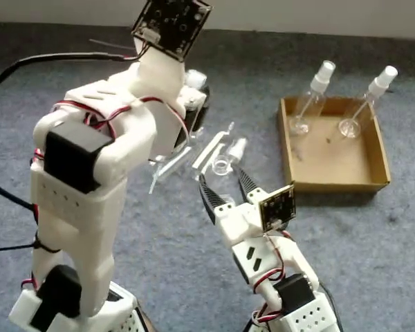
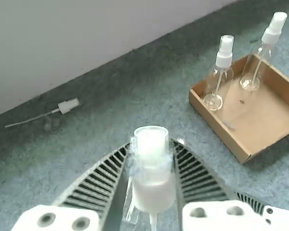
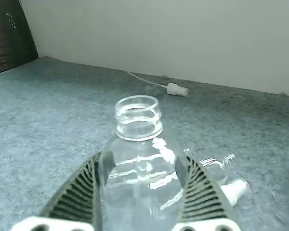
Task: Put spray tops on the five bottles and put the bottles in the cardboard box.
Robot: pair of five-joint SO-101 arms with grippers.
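My right gripper (image 1: 223,176) is shut on a clear bottle (image 3: 137,159) with an open neck, which it holds upright near the middle of the carpet. My left gripper (image 2: 152,144) is shut on a white spray top (image 2: 151,168), with the tube hanging down; in the high view it hangs a little behind and left of the bottle (image 1: 221,166). The cardboard box (image 1: 335,185) lies to the right. Two bottles (image 1: 315,97) (image 1: 370,100) with spray tops fitted stand along its far side.
Another clear bottle (image 1: 235,146) and a loose spray top with tube (image 1: 211,151) lie on the carpet just behind the right gripper. One more spray top (image 2: 67,106) lies near the wall. The front half of the box floor (image 2: 274,120) is bare.
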